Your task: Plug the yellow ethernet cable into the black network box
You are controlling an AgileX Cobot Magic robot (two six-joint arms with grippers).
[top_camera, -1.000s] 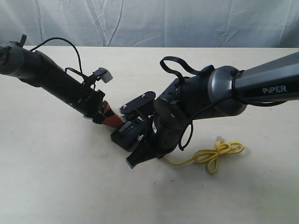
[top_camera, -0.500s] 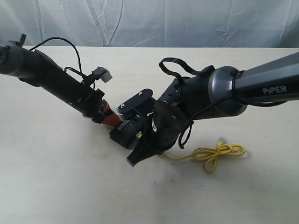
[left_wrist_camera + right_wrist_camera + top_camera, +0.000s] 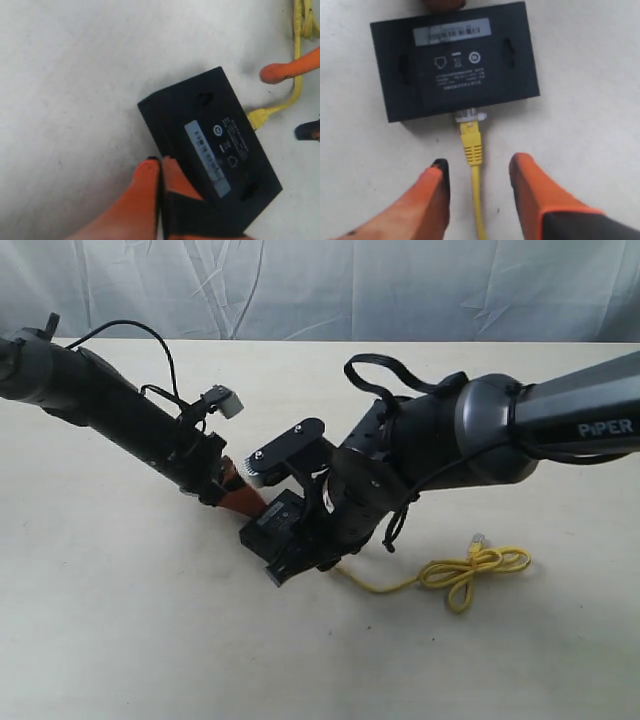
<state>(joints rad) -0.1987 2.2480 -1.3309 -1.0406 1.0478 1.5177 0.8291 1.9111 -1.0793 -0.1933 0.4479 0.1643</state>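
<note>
the yellow cable (image 3: 471, 150) sits with its clear plug (image 3: 469, 116) at the long side of the black box (image 3: 455, 65), the side that faces the right tool (image 3: 477, 172). the plug touches the box wall; how deep it goes in, i cannot tell. the box lies flat on the pale worktop (image 3: 120, 630), near its middle, with a pale label (image 3: 452, 31) and small white marks on its top face.

from the plug the cable runs straight between the two orange fingers (image 3: 532, 185) of the right tool. these fingers stand apart, one on each side of the cable, and do not touch it. further out the cable makes a loose loop (image 3: 475, 570) on the worktop, to the right of the box in the exterior view. its far plug (image 3: 477, 539) lies free just beside the loop.

the left tool (image 3: 161, 172) is at the opposite long side of the box. its two fingers are pressed together, with only a thin dark line between them, and their tips touch the edge of the box. whether a piece of the box is pinched between them, i cannot tell.

a grey cloth (image 3: 300, 285) hangs behind the worktop.
</note>
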